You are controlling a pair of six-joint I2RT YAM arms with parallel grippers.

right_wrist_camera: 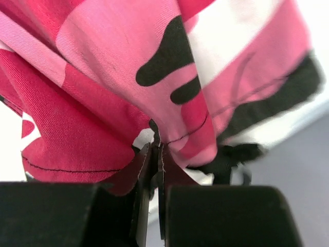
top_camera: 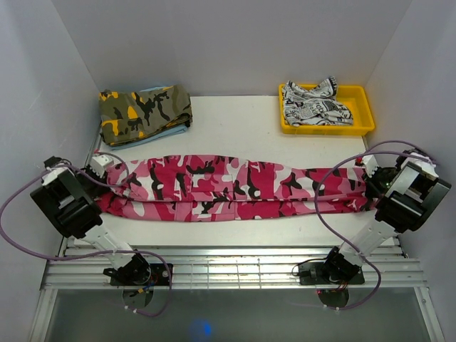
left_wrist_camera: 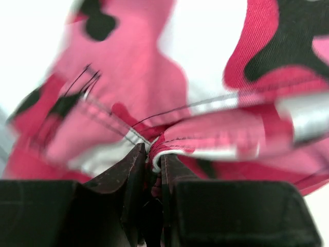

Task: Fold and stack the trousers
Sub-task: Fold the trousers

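Observation:
The trousers [top_camera: 235, 187], in pink, white and black camouflage, lie stretched left to right across the middle of the table, folded lengthwise. My left gripper [top_camera: 114, 178] is shut on their left end; in the left wrist view [left_wrist_camera: 152, 154] the jaws pinch a stitched hem of the cloth [left_wrist_camera: 205, 146]. My right gripper [top_camera: 370, 187] is shut on their right end; in the right wrist view [right_wrist_camera: 157, 150] the jaws pinch a bunched fold of the fabric [right_wrist_camera: 154, 77], which hangs in front of the camera.
An olive-and-orange camouflage garment [top_camera: 144, 112] lies folded at the back left. A yellow tray [top_camera: 362, 117] at the back right holds a white garment with black print [top_camera: 313, 104]. White walls close in both sides and the back.

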